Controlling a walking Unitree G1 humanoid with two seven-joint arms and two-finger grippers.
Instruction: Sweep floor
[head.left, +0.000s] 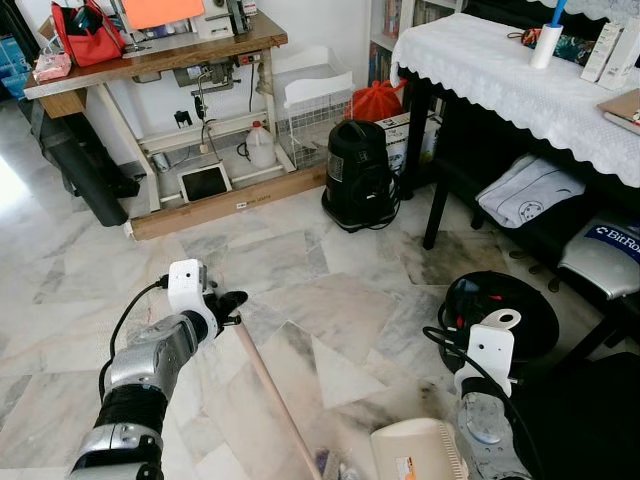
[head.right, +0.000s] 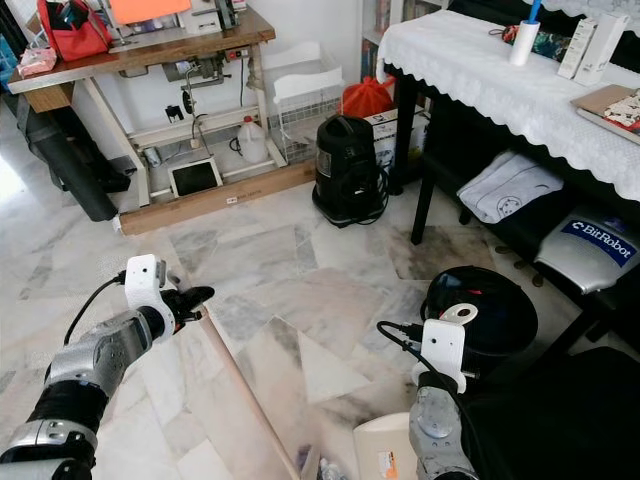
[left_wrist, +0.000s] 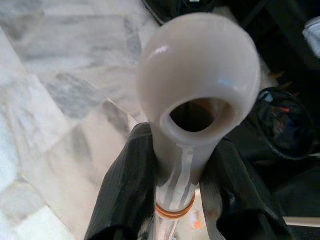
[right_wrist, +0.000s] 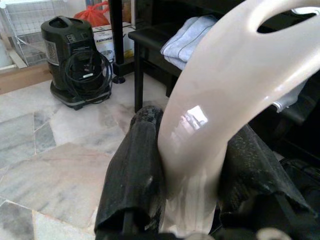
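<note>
Open marble floor (head.left: 290, 270) runs fwd between the two arms to the wooden plank (head.left: 225, 205) under the workbench (head.left: 150, 60); free passage centre and left. Ahead-right, a black vacuum cleaner (head.left: 358, 175) w/ coiled cord stands on the floor just beside the black table leg (head.left: 436, 195) of the lace-covered table (head.left: 520, 85), closing that side. Near right, a round black open bin and padded stool (head.left: 600, 262) crowd the floor; broom handle (head.left: 270, 395) slants across the near centre.

so the vacuum (head.left: 358, 175) sits on the floor (head.left: 300, 280) mid-room, workbench surface (head.left: 150, 55) off to its left with a jug (head.left: 260, 146) underneath, cloth-covered surface (head.left: 520, 80) to its right, and the broom handle (head.left: 270, 390) lies well in front of it
</note>
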